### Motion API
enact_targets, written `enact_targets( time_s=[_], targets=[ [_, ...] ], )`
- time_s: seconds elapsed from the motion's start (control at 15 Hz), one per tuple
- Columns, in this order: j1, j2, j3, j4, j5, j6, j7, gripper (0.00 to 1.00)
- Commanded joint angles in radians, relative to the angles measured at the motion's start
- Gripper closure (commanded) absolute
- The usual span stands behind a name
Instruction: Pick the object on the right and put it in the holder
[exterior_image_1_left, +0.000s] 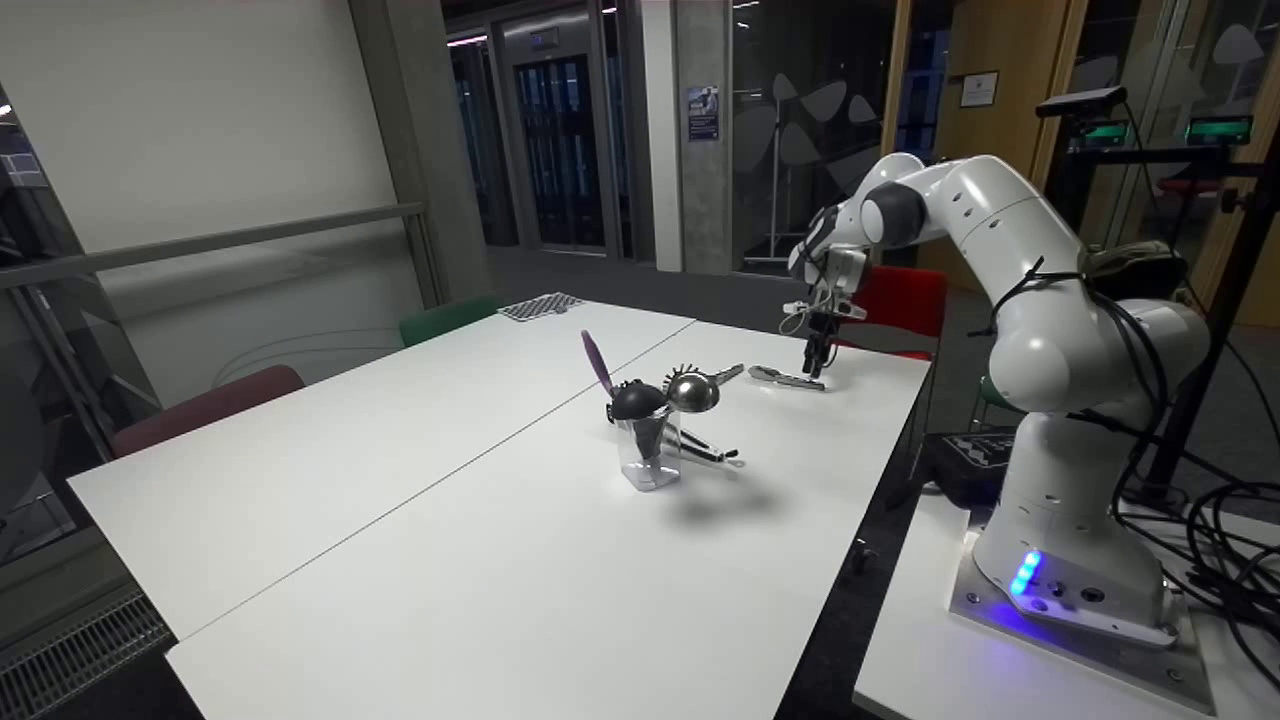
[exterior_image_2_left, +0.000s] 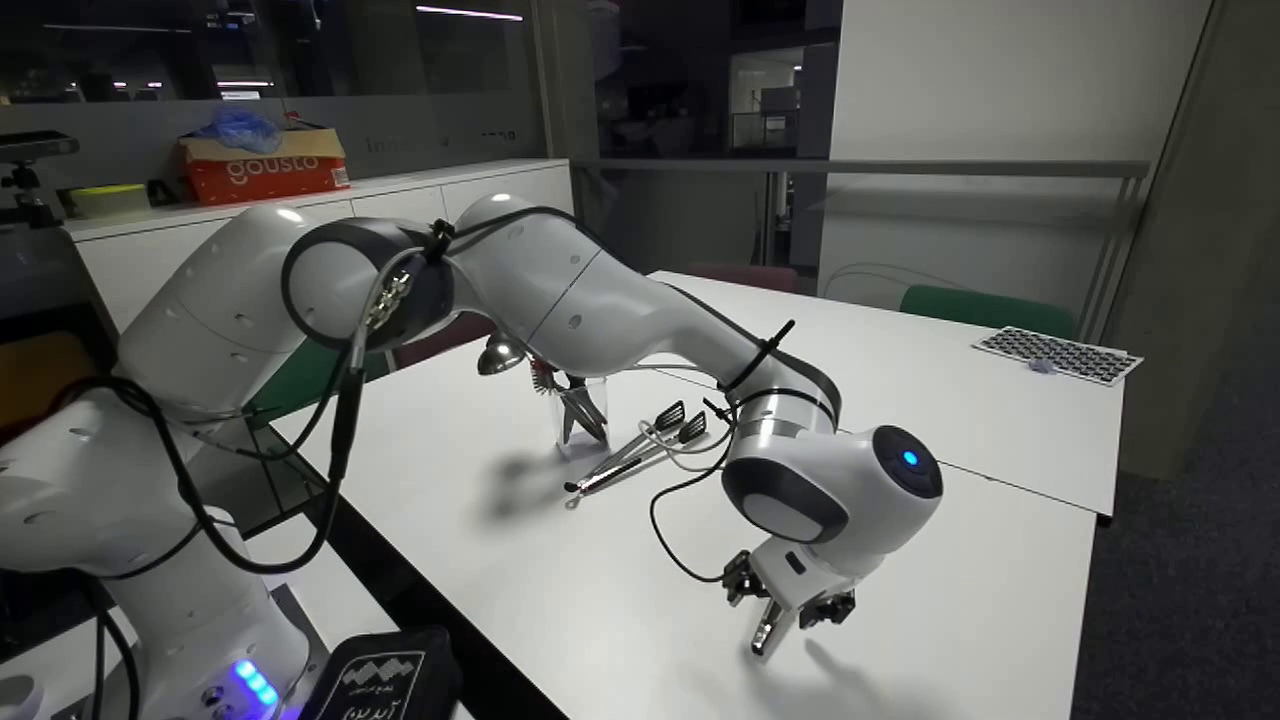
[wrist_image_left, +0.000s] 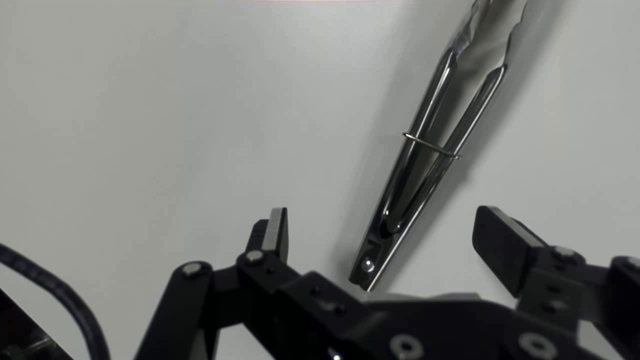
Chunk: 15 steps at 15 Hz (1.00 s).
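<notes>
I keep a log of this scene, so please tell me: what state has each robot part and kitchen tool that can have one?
Tongs: on the table, arms slightly apart.
Fingers: open, not holding the tongs.
Cup: upright, holding several utensils.
Ladle: bowl raised, outside the cup.
Slotted heads: side by side, near the cup.
Base lights: lit blue.

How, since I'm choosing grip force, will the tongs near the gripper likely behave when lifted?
The tongs look like shiny metal, so probably stiff and somewhat slippery. Lying flat, they seem unlikely to roll. The wire ring across them may stop them springing wide open.
</notes>
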<state>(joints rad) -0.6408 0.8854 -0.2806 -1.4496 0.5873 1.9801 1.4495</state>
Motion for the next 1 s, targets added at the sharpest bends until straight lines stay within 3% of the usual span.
enact_targets(
  time_s=[0.0,0.47,0.73,0.93],
  targets=[
    [0.003,-0.064,0.007,-0.08,0.052,0.018,0.039,0.0],
    [0.022,-0.069,-0.009,-0.104,0.11,0.075,0.148,0.0],
    [0.053,-0.068,-0.024,-0.141,0.138,0.266,0.214,0.0],
    [0.069,-0.066,-0.028,-0.161,0.117,0.324,0.251,0.0]
  ],
)
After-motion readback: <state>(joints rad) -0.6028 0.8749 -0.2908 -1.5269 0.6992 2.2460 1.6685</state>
